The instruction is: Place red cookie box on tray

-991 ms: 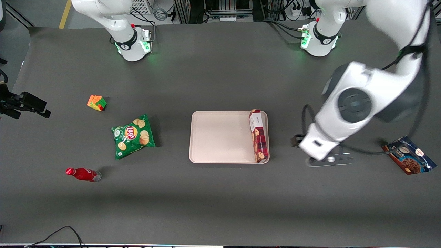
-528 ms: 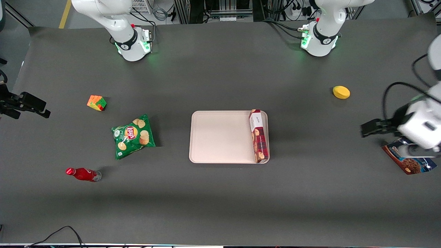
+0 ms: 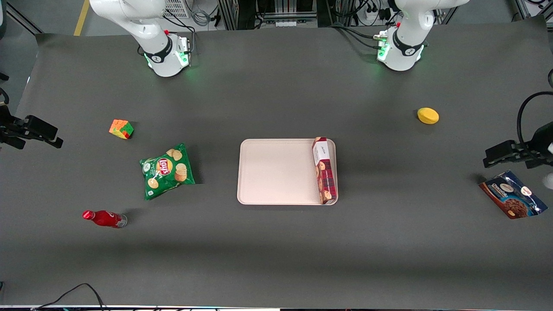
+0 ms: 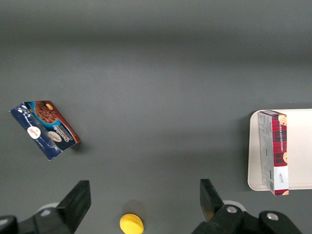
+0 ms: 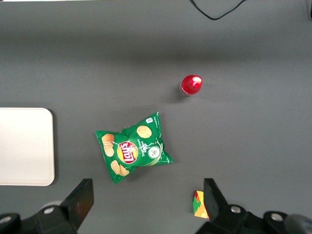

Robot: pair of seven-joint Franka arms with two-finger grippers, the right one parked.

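Cookie box (image 3: 324, 169) lies on its long narrow side on the tray (image 3: 276, 172), along the tray edge toward the working arm's end, white-label end farther from the front camera. Also seen in the left wrist view: box (image 4: 274, 151), tray (image 4: 298, 146). Gripper (image 4: 144, 201) wide open, holding nothing, up above the table at the working arm's end, well apart from the tray; in the front view (image 3: 503, 153). Blue cookie bag (image 3: 512, 194) just nearer the camera than the gripper. Yellow object (image 3: 428, 115) farther from the camera. Chips bag (image 3: 166, 170), cube (image 3: 121, 128), red bottle (image 3: 104, 218) toward the parked arm's end.
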